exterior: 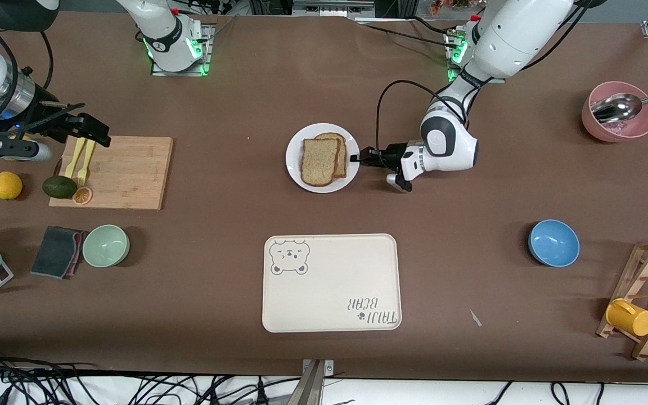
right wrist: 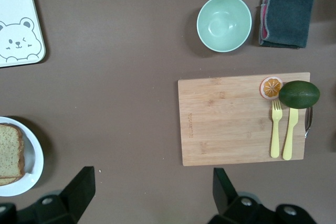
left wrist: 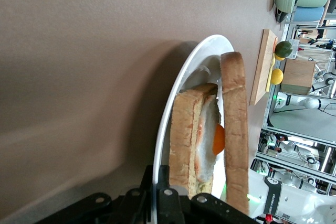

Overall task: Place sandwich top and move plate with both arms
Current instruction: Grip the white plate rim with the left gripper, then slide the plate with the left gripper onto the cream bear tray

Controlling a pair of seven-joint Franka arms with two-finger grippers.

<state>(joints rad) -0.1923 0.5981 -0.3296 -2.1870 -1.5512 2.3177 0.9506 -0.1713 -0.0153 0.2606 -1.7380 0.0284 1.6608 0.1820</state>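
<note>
Gripping plate (exterior: pixel 296 160) rim, left gripper (exterior: pixel 358 157), seemingly

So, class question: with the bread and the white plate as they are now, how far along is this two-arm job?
Done: the sandwich top lies over the egg slice on the plate.
In hand: the left gripper is shut on the plate's rim at the left arm's end.
Left: the right gripper hangs open over the cutting board, not at the plate; the plate is not moved.

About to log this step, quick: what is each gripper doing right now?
Left gripper: shut on the plate rim, beside the sandwich top.
Right gripper: open, holding nothing, over the cutting board.
</note>
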